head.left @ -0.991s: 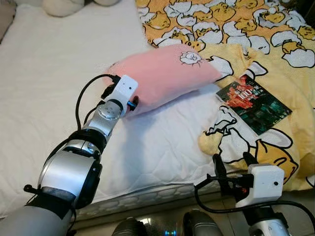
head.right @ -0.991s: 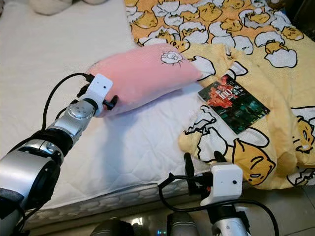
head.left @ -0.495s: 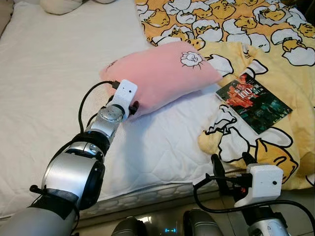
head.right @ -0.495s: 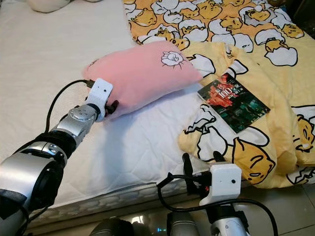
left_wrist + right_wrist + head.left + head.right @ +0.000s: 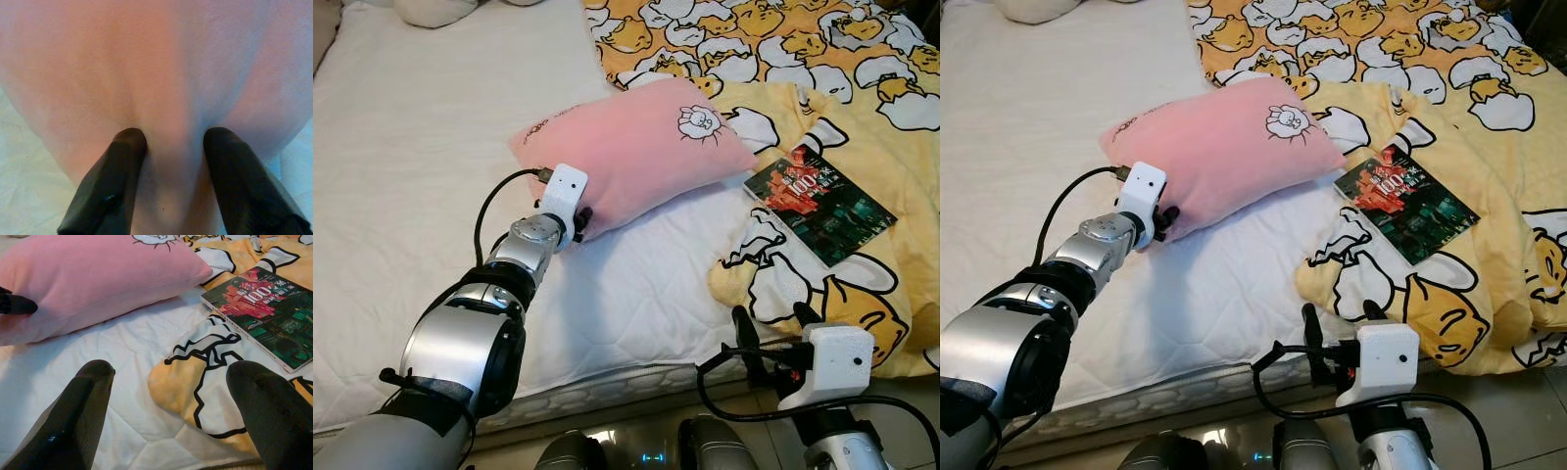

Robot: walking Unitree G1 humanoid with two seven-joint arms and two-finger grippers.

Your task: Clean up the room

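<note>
Pillow-tidying is the step in hand: the left gripper (image 5: pixel 168 147) pinches the near corner of the soft pink plush pillow (image 5: pixel 636 147) mid-bed, seemingly firmly. Next comes letting go of it where it lies. The right gripper (image 5: pixel 173 382) idles, fingers apart, at the bed's (image 5: pixel 421 147) near edge.

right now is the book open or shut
Shut: the book lies flat, front cover up, on the yellow blanket, no pages showing.

The book (image 5: pixel 264 313) ahead of the right hand (image 5: pixel 171 416), to its right side, carries a large "100" on its red and green cover; the smaller characters around it are too fine to read.
</note>
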